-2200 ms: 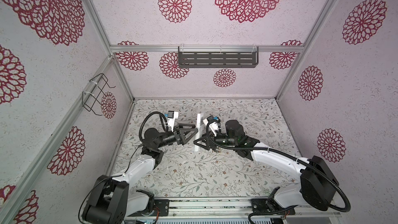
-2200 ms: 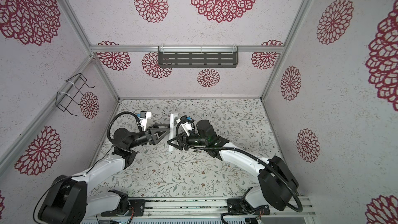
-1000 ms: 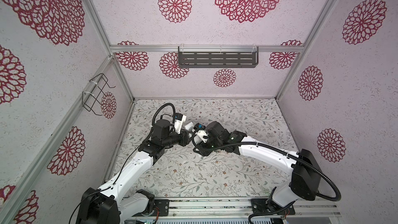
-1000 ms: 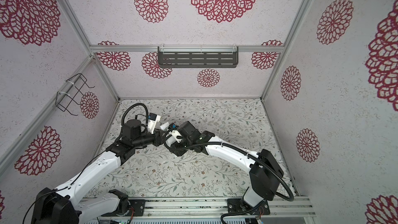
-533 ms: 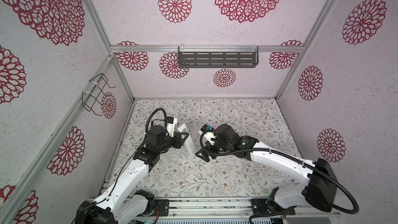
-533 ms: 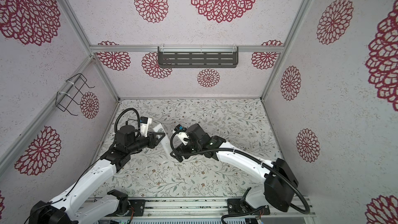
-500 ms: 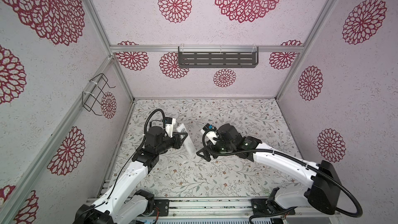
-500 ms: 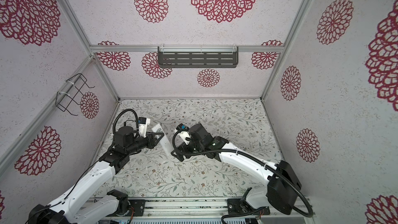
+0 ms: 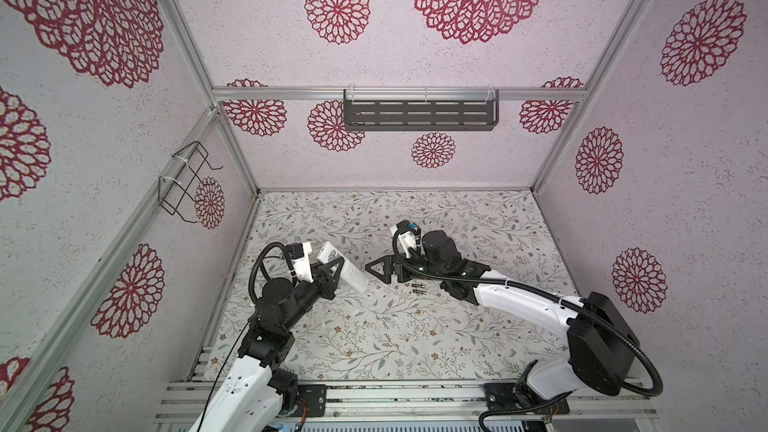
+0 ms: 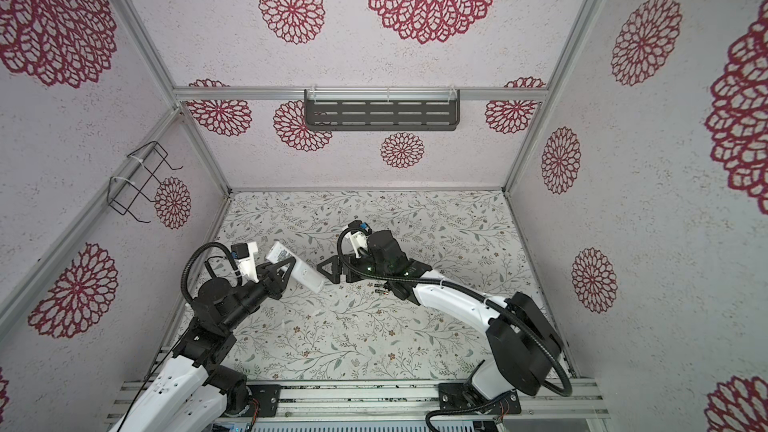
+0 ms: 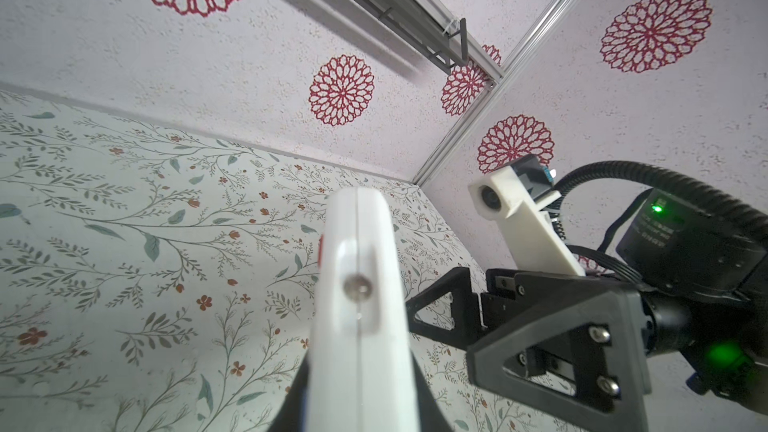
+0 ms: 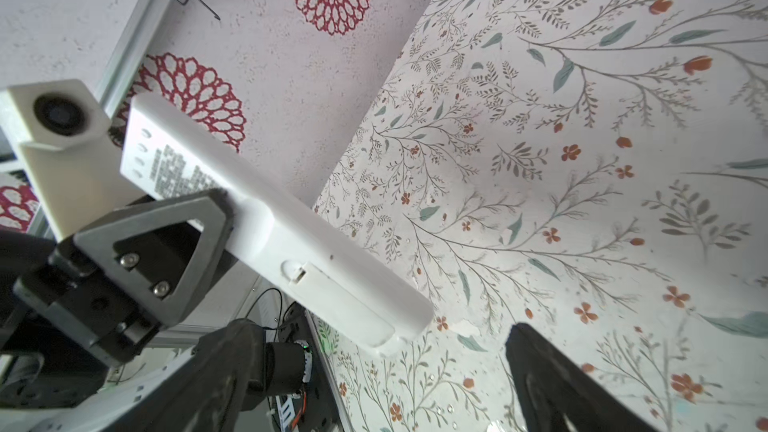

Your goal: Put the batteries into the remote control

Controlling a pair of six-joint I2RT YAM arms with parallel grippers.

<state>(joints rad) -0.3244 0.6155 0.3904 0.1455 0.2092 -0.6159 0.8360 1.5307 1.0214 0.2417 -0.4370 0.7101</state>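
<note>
Left gripper (image 9: pixel 335 266): its fingers are clamped near one end of the remote control, one on each broad face.
Remote control (image 9: pixel 354 278): it is held in the air above the table (image 9: pixel 374 351) and tilted, with its free end pointing toward the right gripper. In the left wrist view it is seen end-on (image 11: pixel 359 305).
Remote back: it faces the right wrist camera, showing a printed label (image 12: pixel 174 168) near the gripped end and a small latch tab (image 12: pixel 297 274) further along.
Right gripper (image 9: pixel 379 273): its fingers (image 12: pixel 552 376) are spread wide with nothing between them. It sits just beside the remote's free end without touching it.
Batteries (image 9: pixel 417 285): in both top views the two lie side by side on the table, close under the right arm's wrist (image 10: pixel 379 285). They are apart from the remote, and neither gripper touches them.
</note>
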